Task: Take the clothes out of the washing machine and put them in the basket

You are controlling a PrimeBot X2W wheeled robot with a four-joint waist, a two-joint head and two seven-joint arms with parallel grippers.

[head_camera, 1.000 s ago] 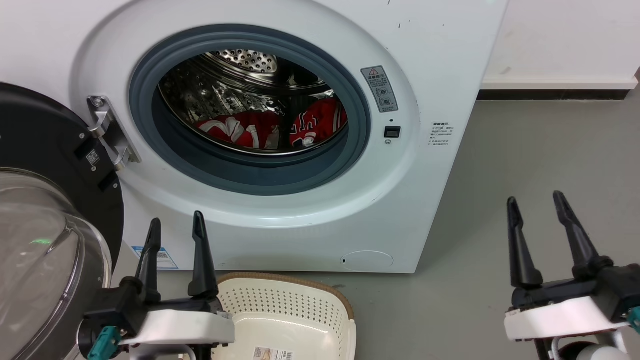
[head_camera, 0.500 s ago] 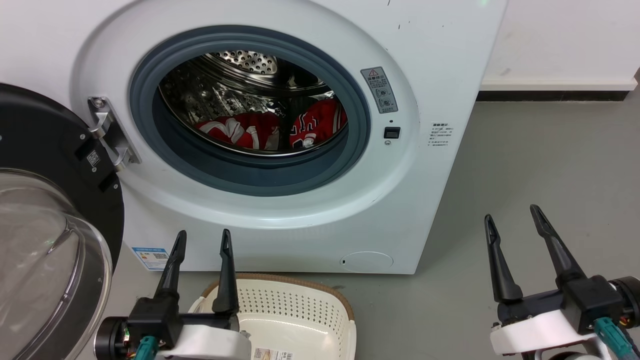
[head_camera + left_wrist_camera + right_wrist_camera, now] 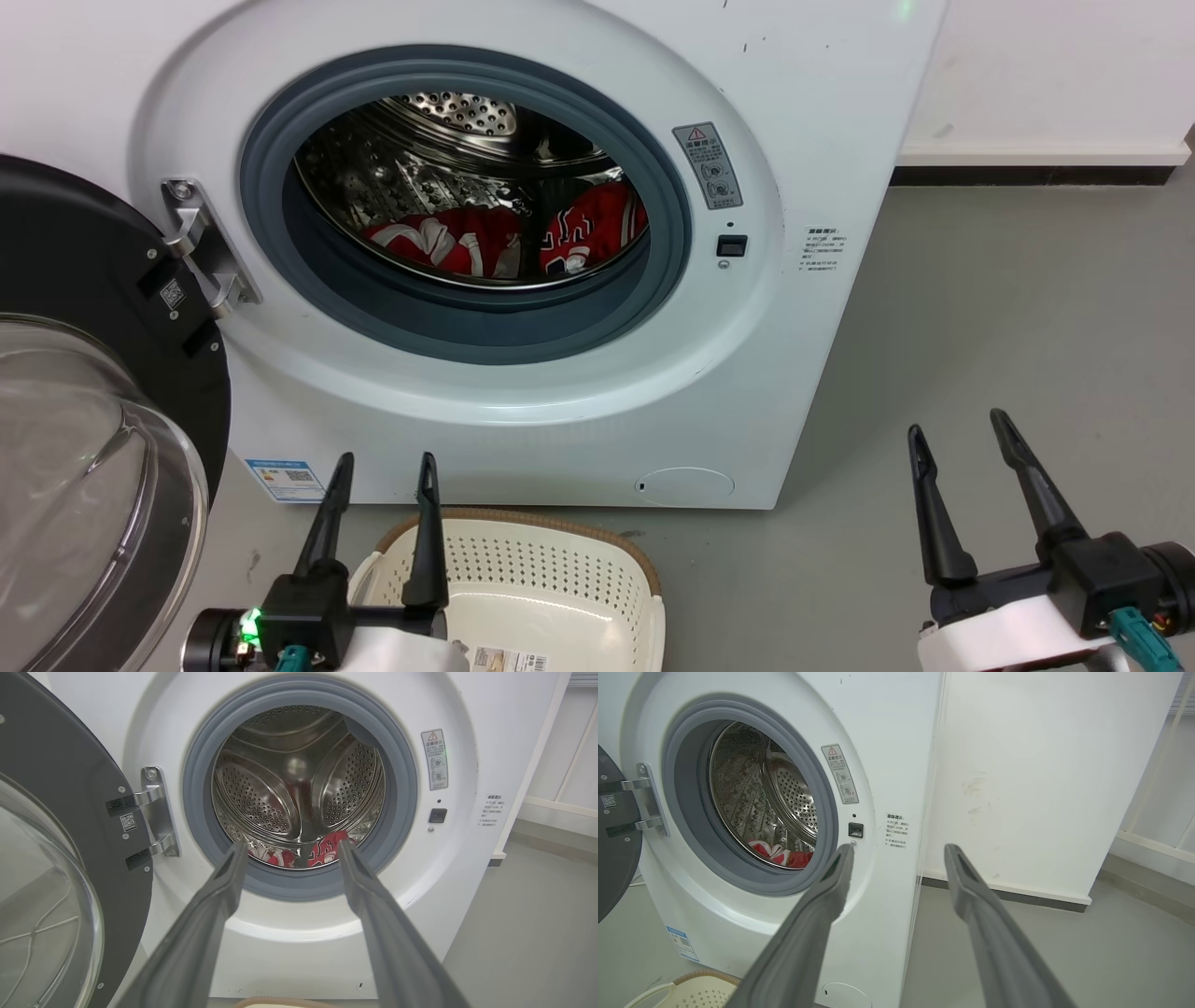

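Left gripper [image 3: 385,462], fingers spread and empty, hangs over the basket [image 3: 560,560]. The clothes [image 3: 485,241] lie up and ahead, a red heap stretched sideways on the drum floor of the washing machine [image 3: 803,373]. Right gripper [image 3: 957,425], also spread and empty, sits farther off to the right. The warning sticker [image 3: 709,166] shows a red triangle, but its print is too small to read.

The washing machine [image 3: 822,112] has a smooth, glossy white shell, a matt grey rubber ring [image 3: 467,327] and a shiny perforated steel drum [image 3: 457,112]. The clothes [image 3: 448,238] are red cloth. The basket [image 3: 551,560] is perforated cream plastic.
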